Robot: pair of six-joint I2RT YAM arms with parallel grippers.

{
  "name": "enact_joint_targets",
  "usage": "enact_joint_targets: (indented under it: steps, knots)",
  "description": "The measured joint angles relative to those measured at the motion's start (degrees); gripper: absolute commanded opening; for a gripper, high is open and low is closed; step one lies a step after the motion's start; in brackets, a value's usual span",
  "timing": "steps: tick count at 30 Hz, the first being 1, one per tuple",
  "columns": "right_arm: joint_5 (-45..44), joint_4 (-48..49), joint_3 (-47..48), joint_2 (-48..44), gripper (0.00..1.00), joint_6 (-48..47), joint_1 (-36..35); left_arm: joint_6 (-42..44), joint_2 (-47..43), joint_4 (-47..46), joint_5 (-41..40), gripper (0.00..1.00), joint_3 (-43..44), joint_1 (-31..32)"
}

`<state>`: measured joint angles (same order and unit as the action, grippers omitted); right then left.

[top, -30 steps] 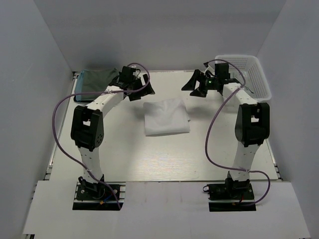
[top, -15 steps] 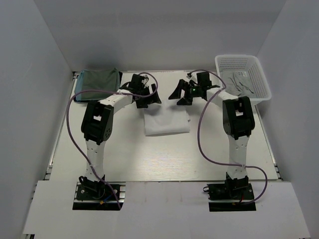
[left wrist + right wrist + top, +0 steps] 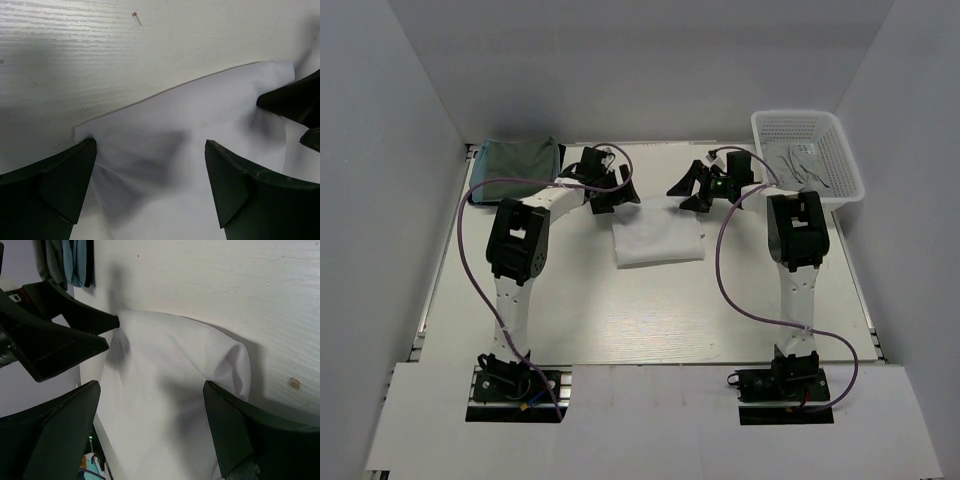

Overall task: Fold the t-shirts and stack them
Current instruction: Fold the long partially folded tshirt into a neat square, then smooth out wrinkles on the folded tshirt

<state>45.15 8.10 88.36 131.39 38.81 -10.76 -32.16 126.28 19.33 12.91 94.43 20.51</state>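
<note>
A folded white t-shirt [image 3: 658, 232] lies in the middle of the table. My left gripper [image 3: 616, 195] is open over its far left corner, and the white cloth [image 3: 165, 150] shows between its spread fingers. My right gripper [image 3: 692, 190] is open over the far right corner, with the cloth [image 3: 165, 405] between its fingers. The left gripper's fingers [image 3: 60, 340] show in the right wrist view. A folded grey-green t-shirt [image 3: 520, 160] lies at the far left corner of the table.
A white mesh basket [image 3: 810, 155] with grey clothing inside stands at the far right. White walls close in the table at the back and both sides. Purple cables loop from both arms.
Both grippers have come in from the far sides and dropped onto the far edge of the white t-shirt. The shirt has shifted slightly.
</note>
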Motion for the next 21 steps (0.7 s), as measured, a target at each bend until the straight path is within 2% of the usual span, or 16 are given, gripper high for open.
enact_joint_targets:
  steps: [7,12,15,17,21]
  knots:
    - [-0.37,-4.85,-0.39,-4.35,0.90,-7.32,-0.02,1.64,0.11,1.31,-1.40,1.00,2.16,0.50]
    - [-2.25,-9.22,-0.55,-12.33,0.90,-11.43,-0.31,1.73,-0.61,3.34,-3.56,1.00,5.46,1.18]
    - [-2.78,-7.78,-5.05,-19.41,0.90,-12.28,-0.70,1.46,-2.95,4.24,-4.13,1.00,4.74,1.68]
    - [-2.25,-5.27,-11.23,-24.70,0.90,-12.11,-1.16,1.03,-6.25,3.48,-3.32,1.00,1.22,2.32]
    - [-0.55,-0.70,-20.24,-27.28,0.90,-10.12,-2.10,-1.01,-14.21,-1.22,1.27,1.00,-11.58,5.38]
